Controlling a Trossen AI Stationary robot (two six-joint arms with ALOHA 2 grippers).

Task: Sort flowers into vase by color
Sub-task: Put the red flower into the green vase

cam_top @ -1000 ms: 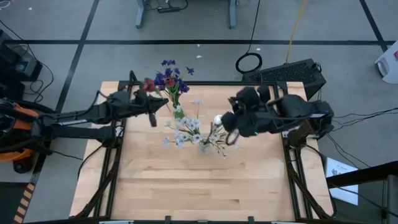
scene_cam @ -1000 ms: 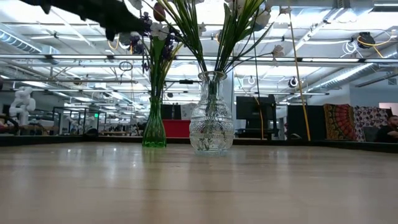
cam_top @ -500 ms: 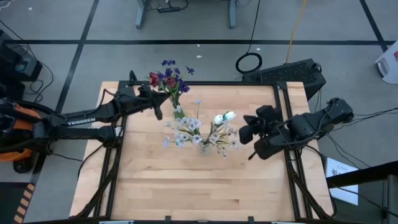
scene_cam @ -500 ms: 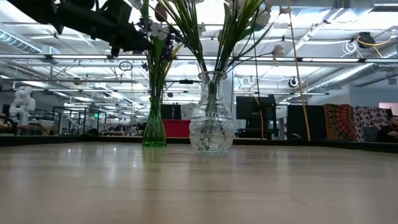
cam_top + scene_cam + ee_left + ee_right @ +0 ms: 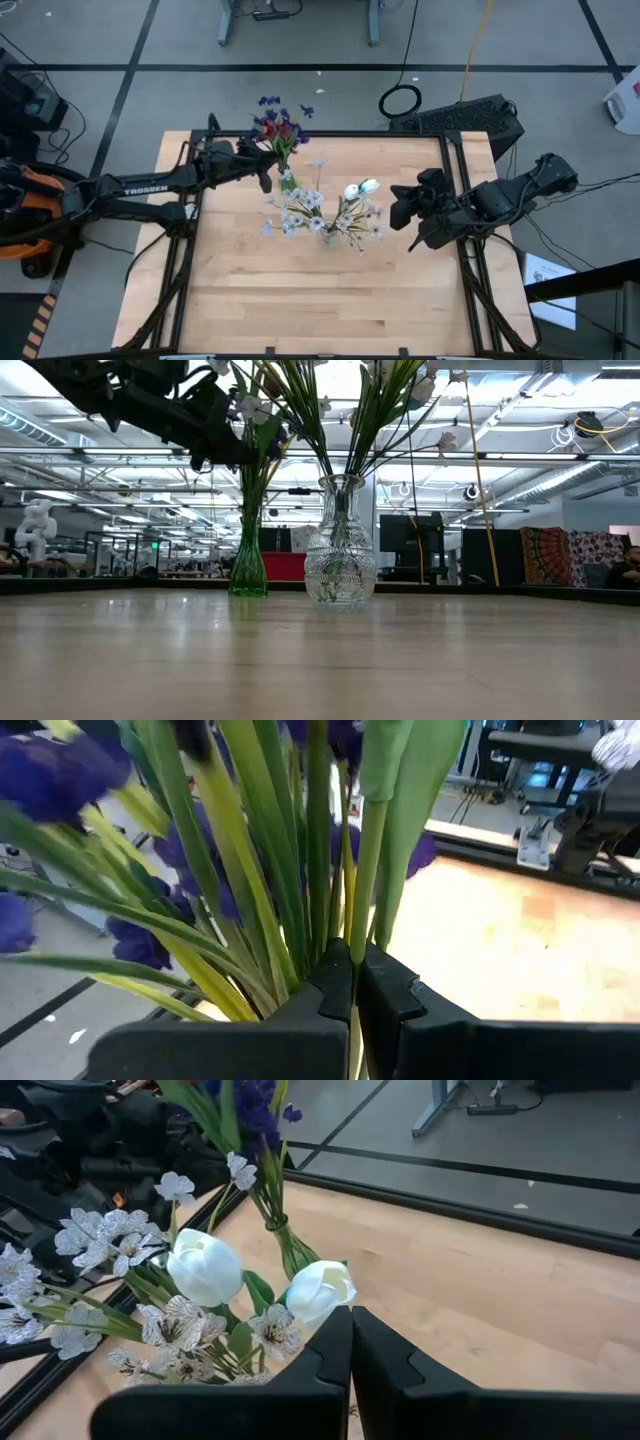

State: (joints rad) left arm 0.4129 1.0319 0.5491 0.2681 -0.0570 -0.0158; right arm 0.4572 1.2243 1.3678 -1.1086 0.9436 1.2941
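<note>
A slim green vase (image 5: pixel 247 565) near the far edge holds purple clusters (image 5: pixel 272 104) and dark red tulip buds (image 5: pixel 272 128). A clear glass vase (image 5: pixel 340 555) mid-table holds white tulip buds (image 5: pixel 205 1265) and pale small-blossom sprays (image 5: pixel 295 212). My left gripper (image 5: pixel 352 982) is just left of the green vase's bunch, high among the stems, and shut on one of them. My right gripper (image 5: pixel 350 1330) is shut on nothing. It hangs to the right of the clear vase (image 5: pixel 328 233), facing the white buds. My left gripper pinches a thin green flower stem (image 5: pixel 366 915) between its two fingers. It comes roughly level from the table's left, with the fingers across the stem. The stem stands nearly upright among the other stems. The gripper hides its lower part, so I cannot tell where it ends.
Both vases stand on the far half of the wooden table (image 5: pixel 330 300); the near half is bare wood. A black metal frame (image 5: pixel 455 170) runs along the table's sides. Cables and a dark box (image 5: pixel 470 115) lie on the floor beyond the far edge.
My left gripper moved toward the table's right, carrying its dark red tulip into the bunch above the green vase. My right arm drew back from over the clear vase toward the table's right edge, leaving the white tulips standing in that vase.
</note>
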